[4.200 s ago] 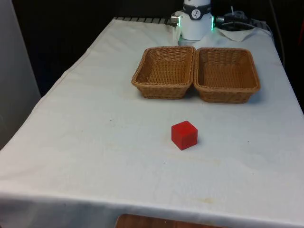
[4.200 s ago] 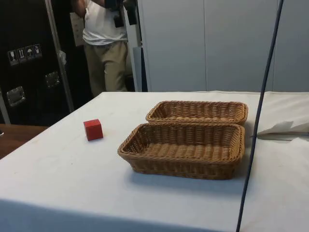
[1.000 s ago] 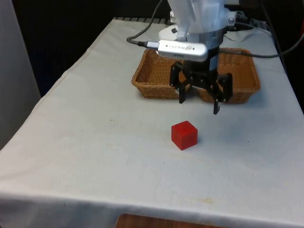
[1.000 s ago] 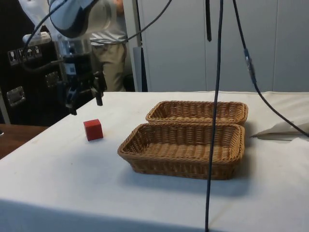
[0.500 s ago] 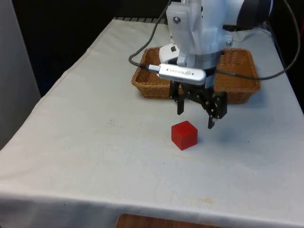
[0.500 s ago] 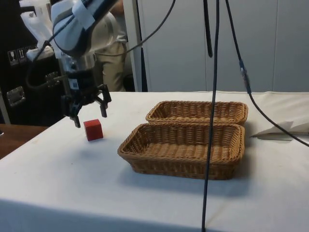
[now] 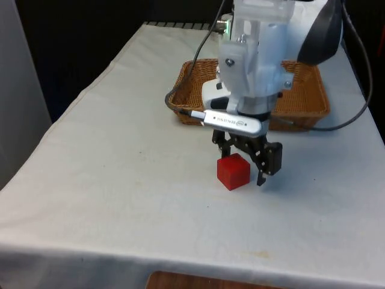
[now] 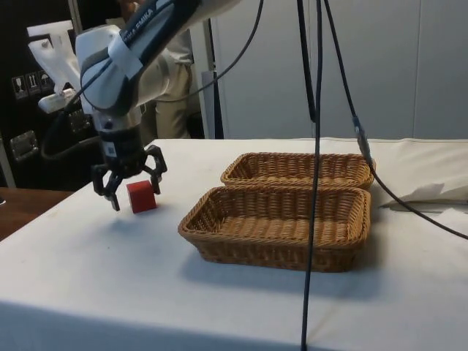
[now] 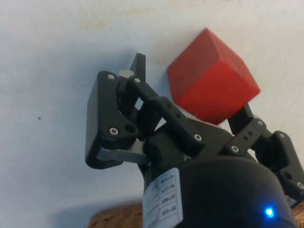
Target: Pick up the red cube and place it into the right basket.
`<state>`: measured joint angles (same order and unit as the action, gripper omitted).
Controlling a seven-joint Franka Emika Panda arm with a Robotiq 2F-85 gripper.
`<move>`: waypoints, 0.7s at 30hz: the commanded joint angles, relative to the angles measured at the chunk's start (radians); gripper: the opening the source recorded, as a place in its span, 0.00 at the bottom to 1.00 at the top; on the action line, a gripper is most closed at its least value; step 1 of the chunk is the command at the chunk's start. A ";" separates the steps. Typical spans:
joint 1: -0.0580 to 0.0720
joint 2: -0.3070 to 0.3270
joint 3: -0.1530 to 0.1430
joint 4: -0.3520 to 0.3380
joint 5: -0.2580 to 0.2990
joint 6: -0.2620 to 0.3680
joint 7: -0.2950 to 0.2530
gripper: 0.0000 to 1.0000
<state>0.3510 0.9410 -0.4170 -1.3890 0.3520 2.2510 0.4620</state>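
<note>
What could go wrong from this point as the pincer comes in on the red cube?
The pincer is open and low around the red cube, which in the wrist view sits turned at an angle and off to one side between the fingers. Closing may press on its corners, so it could twist or squirt out. A finger might also nudge it across the cloth before the grip lands.

Smooth, matt red cube (image 7: 233,171) on plain white cloth (image 7: 120,180) — woven wicker baskets (image 8: 281,227), rough and ribbed; black plastic gripper (image 7: 243,167), faintly glossy.
</note>
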 commanded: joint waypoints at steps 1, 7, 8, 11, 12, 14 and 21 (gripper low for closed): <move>-0.003 0.012 0.001 0.013 0.003 -0.004 0.010 1.00; -0.008 0.039 -0.004 0.048 0.002 -0.010 0.040 1.00; -0.007 0.040 -0.005 0.050 0.002 -0.010 0.041 1.00; -0.009 0.038 -0.007 0.049 0.001 -0.011 0.040 1.00; -0.010 0.037 -0.009 0.048 0.001 -0.011 0.040 1.00; -0.005 0.038 -0.012 0.046 0.000 -0.005 0.040 1.00; -0.009 0.035 -0.020 0.045 0.003 -0.013 0.039 0.29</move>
<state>0.3440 0.9790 -0.4400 -1.3430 0.3520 2.2420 0.5020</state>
